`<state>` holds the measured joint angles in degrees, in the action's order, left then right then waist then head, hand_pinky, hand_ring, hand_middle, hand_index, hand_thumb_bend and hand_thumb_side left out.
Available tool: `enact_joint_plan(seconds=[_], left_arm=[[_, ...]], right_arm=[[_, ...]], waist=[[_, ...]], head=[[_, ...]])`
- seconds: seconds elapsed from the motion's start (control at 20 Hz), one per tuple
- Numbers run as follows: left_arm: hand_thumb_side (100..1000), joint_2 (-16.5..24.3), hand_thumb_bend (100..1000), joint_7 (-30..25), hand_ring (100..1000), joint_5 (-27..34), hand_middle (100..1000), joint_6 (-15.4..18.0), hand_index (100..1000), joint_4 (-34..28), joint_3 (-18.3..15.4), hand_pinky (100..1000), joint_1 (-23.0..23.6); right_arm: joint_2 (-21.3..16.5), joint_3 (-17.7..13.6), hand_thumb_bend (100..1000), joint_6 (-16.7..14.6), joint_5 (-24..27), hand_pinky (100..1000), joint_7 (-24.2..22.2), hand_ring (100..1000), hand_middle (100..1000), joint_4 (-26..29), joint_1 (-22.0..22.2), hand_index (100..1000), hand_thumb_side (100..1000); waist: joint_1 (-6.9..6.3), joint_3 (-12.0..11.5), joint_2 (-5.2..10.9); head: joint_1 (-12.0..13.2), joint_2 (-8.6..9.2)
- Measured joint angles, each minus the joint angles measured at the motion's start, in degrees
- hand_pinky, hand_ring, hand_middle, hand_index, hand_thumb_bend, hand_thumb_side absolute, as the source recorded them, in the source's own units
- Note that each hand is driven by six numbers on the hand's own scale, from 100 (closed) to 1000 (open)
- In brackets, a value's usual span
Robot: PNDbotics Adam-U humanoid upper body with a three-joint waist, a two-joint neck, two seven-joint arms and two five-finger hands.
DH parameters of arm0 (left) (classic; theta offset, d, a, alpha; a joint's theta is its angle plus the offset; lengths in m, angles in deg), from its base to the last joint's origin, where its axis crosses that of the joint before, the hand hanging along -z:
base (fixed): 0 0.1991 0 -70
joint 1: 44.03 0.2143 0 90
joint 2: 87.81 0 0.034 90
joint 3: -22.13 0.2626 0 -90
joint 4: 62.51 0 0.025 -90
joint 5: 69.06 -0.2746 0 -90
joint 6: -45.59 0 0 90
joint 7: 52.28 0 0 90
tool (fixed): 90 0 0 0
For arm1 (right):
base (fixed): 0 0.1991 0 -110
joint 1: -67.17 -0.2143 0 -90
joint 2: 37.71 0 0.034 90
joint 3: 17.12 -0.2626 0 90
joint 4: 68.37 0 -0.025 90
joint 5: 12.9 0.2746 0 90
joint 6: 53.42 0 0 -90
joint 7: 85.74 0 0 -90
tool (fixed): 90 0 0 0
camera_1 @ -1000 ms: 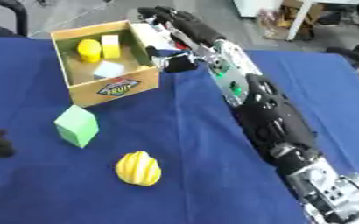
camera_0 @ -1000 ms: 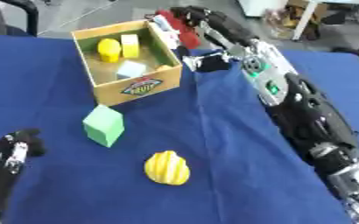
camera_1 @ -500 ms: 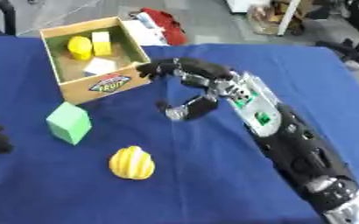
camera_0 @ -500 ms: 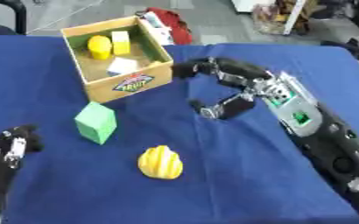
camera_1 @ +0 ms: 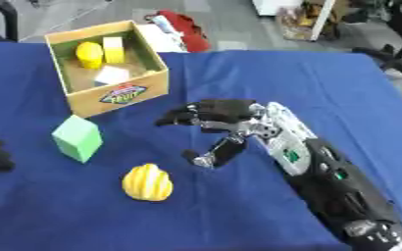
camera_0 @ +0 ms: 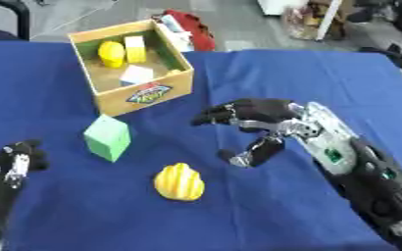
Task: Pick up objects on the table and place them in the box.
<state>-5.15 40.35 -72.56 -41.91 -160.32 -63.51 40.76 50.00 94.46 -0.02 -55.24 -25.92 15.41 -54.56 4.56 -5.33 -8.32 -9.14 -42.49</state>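
Observation:
A wooden box (camera_0: 172, 81) stands at the far left of the blue table and holds a yellow rounded piece (camera_0: 111, 53), a pale yellow block (camera_0: 135, 47) and a white piece (camera_0: 137, 74). A green cube (camera_0: 108, 138) lies in front of the box. A yellow ribbed fruit-like object (camera_0: 179, 182) lies nearer the front. My right hand (camera_0: 258, 122) hovers open right of the yellow object, fingers spread toward the left, thumb pointing down, holding nothing. My left hand (camera_0: 14, 164) rests at the lower left edge.
A red and white item (camera_0: 185, 30) lies just behind the box. The blue cloth (camera_0: 264, 73) covers the table. Chairs and floor clutter (camera_0: 324, 19) show beyond the far edge.
My right hand has come back from the box toward the front, ending beside the yellow ribbed object, empty. The camera has shifted a little. The left hand stays put.

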Motion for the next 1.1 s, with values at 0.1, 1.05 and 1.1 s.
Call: enact_joint_plan(seconds=[0.1,1.05,1.1], left_arm=[[735,0.0,100,0.0,562,0.0,538,0.0,722,0.0,0.0,639,0.0],[736,0.0,100,-0.1,563,0.0,539,0.0,723,0.0,0.0,640,-0.3],[736,0.0,100,-0.1,563,0.0,539,0.0,723,0.0,0.0,640,-0.3]], right_arm=[[0.4,0.5,100,-0.9,-2.0,849,0.9,884,901,-0.9,0.0,1000,200],[4.4,5.8,100,-4.6,-8.0,844,4.6,881,880,-6.6,-3.2,991,212],[4.4,6.2,100,-4.6,-8.0,844,4.6,881,880,-7.0,-3.4,991,212]], waist=[[0.00,0.0,0.00],[0.00,-0.7,0.00],[0.00,-0.7,0.00]], head=[[0.0,0.00],[2.5,-1.29],[2.7,-1.32]])
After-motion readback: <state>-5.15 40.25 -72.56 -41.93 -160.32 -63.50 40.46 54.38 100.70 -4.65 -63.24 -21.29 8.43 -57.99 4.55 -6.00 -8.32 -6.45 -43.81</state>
